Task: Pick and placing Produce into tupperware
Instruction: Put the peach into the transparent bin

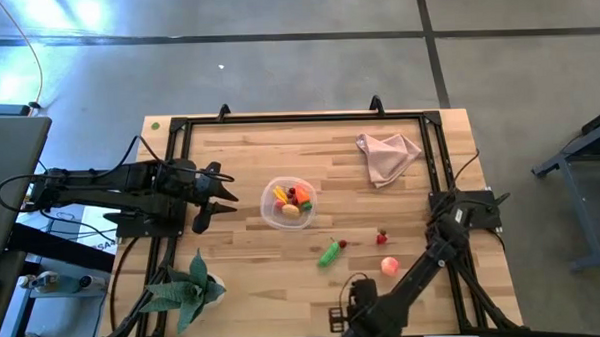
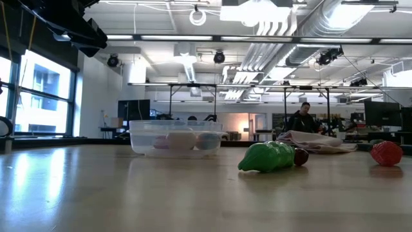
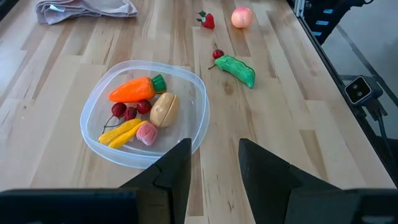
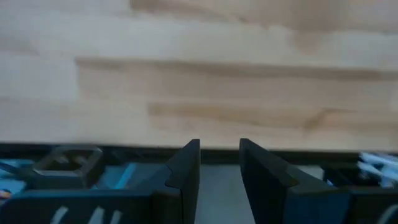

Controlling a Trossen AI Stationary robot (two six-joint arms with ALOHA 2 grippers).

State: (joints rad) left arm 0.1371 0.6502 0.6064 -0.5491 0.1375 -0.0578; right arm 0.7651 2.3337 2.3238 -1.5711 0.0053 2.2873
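— Looking at two dark, matte black arms, boxy joints, black cables trailing off the left arm.
— Seeing flat, angular black fingers on both grippers, right arm equally dark.

You're working on a pale wood plank table edged by a black frame. Beyond the end effectors, on the far side of the table, you see a polished grey concrete floor crossed by dark seams, with daylight glaring off it at one corner. Across the table top you look into a big open workshop: white ceiling with exposed ducts and strip lights, tall windows at one side, black rig frames and desks with monitors farther back. A person sits among the desks, far off.
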